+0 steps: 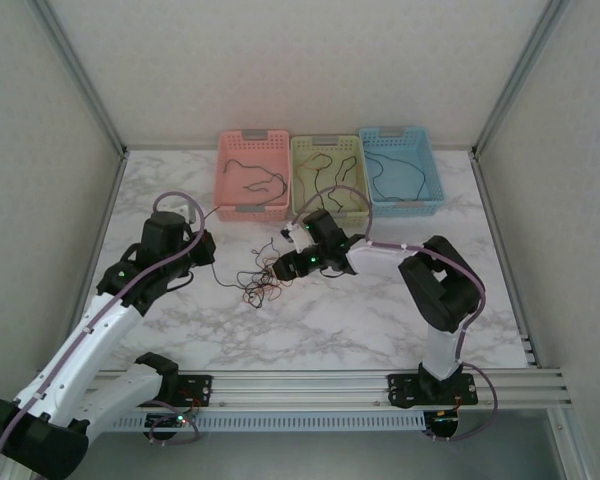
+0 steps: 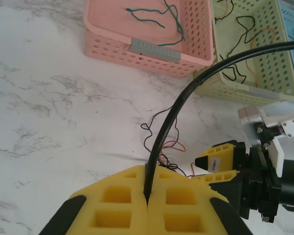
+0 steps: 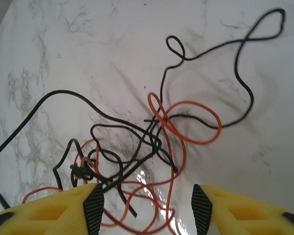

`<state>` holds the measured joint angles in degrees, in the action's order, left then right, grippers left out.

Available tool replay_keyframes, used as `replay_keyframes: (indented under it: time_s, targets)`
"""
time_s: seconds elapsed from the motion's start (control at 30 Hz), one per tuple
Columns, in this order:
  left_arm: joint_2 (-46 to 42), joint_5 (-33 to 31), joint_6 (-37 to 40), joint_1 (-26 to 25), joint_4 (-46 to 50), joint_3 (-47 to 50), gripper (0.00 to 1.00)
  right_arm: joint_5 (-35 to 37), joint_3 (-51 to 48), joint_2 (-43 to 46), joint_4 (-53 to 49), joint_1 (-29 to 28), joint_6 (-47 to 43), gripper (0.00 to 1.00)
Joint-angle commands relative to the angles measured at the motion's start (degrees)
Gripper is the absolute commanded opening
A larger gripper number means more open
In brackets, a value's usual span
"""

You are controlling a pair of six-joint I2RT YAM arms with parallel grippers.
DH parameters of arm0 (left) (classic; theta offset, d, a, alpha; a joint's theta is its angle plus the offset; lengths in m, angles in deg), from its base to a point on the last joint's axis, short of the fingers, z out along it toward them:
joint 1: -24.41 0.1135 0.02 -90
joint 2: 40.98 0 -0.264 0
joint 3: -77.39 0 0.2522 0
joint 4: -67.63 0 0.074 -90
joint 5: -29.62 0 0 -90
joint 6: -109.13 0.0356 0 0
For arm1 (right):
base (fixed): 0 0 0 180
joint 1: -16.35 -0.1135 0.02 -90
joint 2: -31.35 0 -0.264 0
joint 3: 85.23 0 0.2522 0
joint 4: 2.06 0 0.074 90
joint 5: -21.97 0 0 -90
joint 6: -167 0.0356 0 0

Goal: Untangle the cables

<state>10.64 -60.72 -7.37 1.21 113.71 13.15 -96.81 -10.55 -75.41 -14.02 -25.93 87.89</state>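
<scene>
A tangle of thin black and red-orange cables [image 1: 261, 286] lies on the marble table between the arms. My left gripper [image 1: 208, 250] is to its left, and its yellow fingers [image 2: 148, 171] are shut on a black cable [image 2: 162, 132] that arcs up and off to the right. My right gripper [image 1: 286, 266] hangs low over the tangle's right side. Its jaws [image 3: 148, 210] are open, with loops of orange cable [image 3: 186, 122] and black cable [image 3: 122, 147] lying between and ahead of the pads. No cable is pinched there.
Three baskets stand in a row at the back: pink [image 1: 226, 180], green [image 1: 298, 180] and blue [image 1: 436, 175], each holding loose cables. The right gripper's yellow fingers [image 2: 219, 161] are well apart from the left gripper. Bare marble lies in front of the tangle.
</scene>
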Motion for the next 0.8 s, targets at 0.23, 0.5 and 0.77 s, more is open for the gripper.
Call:
replay_keyframes:
  time_s: [0.23,0.5,0.77]
  targets:
    - [-1.87,-2.02,1.84,-0.44,2.08,-1.56,0.0,-1.41,1.05,-0.92,-5.2,-0.25,-8.7,0.54]
    - [-1.95,-2.2,1.98,-0.45,2.29,-1.3,0.0,-1.89,-0.43,2.55,-4.91,-2.03,-9.65,0.57]
    - [-1.68,-2.04,1.93,-0.44,2.23,-1.38,0.0,0.73,-1.98,5.86,-6.14,-3.25,-13.41,0.64]
